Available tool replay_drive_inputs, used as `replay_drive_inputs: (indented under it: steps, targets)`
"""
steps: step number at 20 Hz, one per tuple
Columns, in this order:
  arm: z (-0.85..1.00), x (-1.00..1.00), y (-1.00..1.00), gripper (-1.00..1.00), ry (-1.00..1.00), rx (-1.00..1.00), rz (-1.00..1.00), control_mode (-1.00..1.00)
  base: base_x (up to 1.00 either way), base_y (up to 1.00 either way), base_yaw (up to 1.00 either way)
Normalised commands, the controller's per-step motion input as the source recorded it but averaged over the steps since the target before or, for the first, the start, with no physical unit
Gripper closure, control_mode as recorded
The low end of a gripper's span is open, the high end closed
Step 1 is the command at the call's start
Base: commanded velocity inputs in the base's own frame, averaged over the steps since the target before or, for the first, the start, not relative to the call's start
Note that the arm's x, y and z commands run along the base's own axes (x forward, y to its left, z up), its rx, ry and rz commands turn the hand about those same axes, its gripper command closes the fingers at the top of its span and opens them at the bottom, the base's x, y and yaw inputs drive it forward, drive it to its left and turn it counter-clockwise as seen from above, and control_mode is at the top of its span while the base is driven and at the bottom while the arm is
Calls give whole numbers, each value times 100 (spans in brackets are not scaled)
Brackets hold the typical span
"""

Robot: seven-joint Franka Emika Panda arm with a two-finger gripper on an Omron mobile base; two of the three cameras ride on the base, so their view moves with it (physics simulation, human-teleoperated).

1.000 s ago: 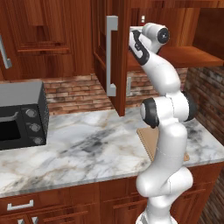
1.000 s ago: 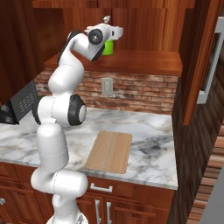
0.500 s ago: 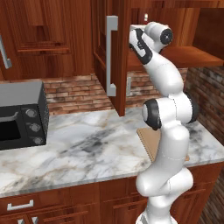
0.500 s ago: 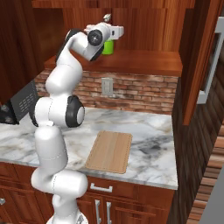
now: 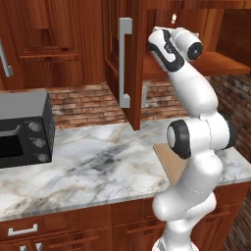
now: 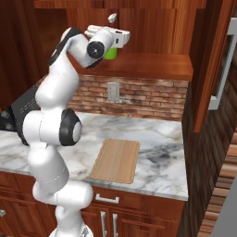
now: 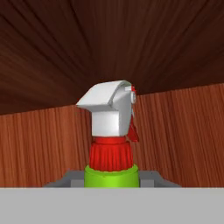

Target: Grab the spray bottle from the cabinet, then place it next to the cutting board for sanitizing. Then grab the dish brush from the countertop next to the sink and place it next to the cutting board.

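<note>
The green spray bottle [image 6: 110,53] with its white, red-collared top [image 7: 111,127] stands upright in the open cabinet [image 6: 152,65], just over the shelf. My gripper [image 6: 112,46] is shut on the bottle's body below the red collar, with a grey finger [image 7: 65,180] on each side. From the left base, the bottle's white tip [image 5: 173,18] peeks over my hand in front of the cabinet shelf [image 5: 215,63]. The tan cutting board [image 6: 115,159] lies flat on the marble counter right of my base; part of it [image 5: 165,159] shows behind my arm. The dish brush is out of view.
The cabinet's open door [image 5: 131,63] with its grey bar handle [image 5: 125,61] juts out left of my arm. The cabinet's other open door is to my right from the right base. A black microwave [image 5: 22,130] sits at the counter's left end. A brick wall with an outlet [image 6: 112,91] backs the counter.
My arm has shifted slightly, drawing the hand a little back from the cabinet with the bottle still gripped. Nothing else has moved.
</note>
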Motion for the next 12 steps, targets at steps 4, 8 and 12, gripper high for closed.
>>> replay_drive_inputs:
  steps: [4,8,12]
  targets:
    - [-3,-81,-18,100,-11,7,1,-100,0,0,0]
    - [0,-96,-5,100,-16,-1,8,-100,0,0,0]
    - [0,-100,-1,100,-9,0,10,-100,0,0,0]
